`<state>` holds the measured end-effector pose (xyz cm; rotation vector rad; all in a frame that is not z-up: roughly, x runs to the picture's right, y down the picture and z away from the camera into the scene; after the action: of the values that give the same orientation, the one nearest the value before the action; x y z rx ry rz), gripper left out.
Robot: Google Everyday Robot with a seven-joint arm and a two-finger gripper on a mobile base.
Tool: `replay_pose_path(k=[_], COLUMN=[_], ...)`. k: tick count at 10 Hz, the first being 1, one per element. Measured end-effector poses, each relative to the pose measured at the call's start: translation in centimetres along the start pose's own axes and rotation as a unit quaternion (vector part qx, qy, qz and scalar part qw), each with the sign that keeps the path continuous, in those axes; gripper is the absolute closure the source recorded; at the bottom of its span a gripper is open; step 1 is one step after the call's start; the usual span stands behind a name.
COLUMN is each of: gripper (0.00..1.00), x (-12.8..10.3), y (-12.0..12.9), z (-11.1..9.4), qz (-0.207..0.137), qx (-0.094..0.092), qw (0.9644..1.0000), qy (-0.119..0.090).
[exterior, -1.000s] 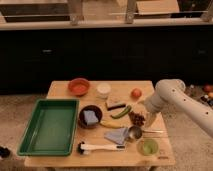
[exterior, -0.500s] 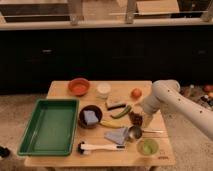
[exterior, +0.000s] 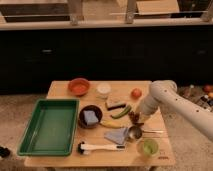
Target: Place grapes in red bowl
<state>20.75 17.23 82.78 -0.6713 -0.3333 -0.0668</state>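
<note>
The grapes (exterior: 133, 117) are a small dark reddish-purple cluster on the wooden table (exterior: 62, 91), right of centre. My gripper (exterior: 136, 118) hangs at the end of the white arm (exterior: 162, 95) that comes in from the right, and it is down right at the grapes, partly hiding them. The red bowl (exterior: 78, 86) is a round orange-red bowl at the table's back left, next to the white cup (exterior: 103, 89). It looks empty.
A green tray (exterior: 50, 125) lies front left. A dark bowl with a blue sponge (exterior: 90, 116), a cucumber (exterior: 120, 112), a banana (exterior: 111, 124), a tomato (exterior: 136, 93), a grey cloth (exterior: 118, 135), a metal scoop (exterior: 136, 132), a brush (exterior: 100, 147) and a green cup (exterior: 147, 147) crowd the middle and front right.
The arm has swung left and lowered, bringing my gripper down onto the grapes. The other things have not moved.
</note>
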Motion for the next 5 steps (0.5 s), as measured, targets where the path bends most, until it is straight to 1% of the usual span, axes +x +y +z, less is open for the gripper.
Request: replay_pose_path(k=[1,5], gripper=[0.99,1.00], x=[0.01,-0.05], y=[-0.07,-0.16], z=[-0.18,-0.56], qz=[0.000,-0.002], qx=[0.003,0.011], qw=[1.0000,0.9999], qy=[-0.002,-0.004])
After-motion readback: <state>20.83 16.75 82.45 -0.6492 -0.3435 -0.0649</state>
